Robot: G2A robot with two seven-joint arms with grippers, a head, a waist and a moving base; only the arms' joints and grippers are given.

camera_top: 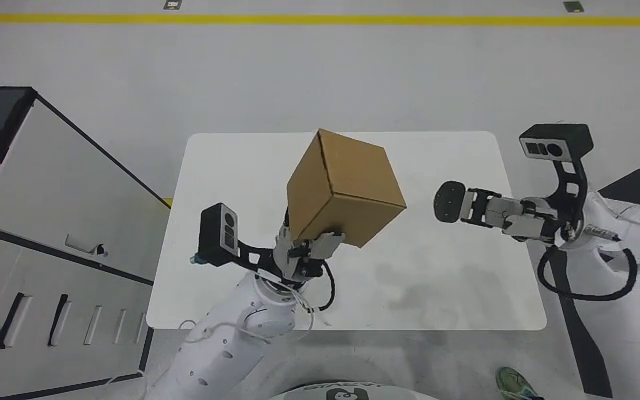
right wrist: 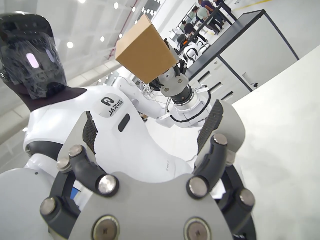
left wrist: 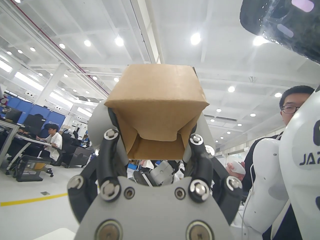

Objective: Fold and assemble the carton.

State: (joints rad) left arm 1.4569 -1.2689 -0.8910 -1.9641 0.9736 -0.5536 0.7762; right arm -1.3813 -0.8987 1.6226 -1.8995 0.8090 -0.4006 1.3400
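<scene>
**Item:** carton (camera_top: 345,190), brown cardboard, one piece.
**Location:** held in the air above the middle of the white tabletop (camera_top: 440,290), tilted on a corner and touching no surface.
**Condition:** erected into a full box shape. The faces seen from above are flat and closed, with crisp edges. In the left wrist view the end facing the wrist has its flaps folded inward, and a tabbed flap lies across the recess. Whether that tab is fully tucked cannot be told.

**Holder:** left claw (camera_top: 315,245), closed on the carton's lower end, one finger on each side wall.
**Second tool:** right claw (right wrist: 152,126), fingers spread wide and holding nothing. It hovers over the right part of the tabletop, near the carton's side but not touching it.

**Progress, as judged:** folding and forming appear largely done, and the body holds its shape unaided. The likely remainder is to press or tuck the flap at the gripped end, check that the closure holds, and set the carton down on the tabletop.
</scene>
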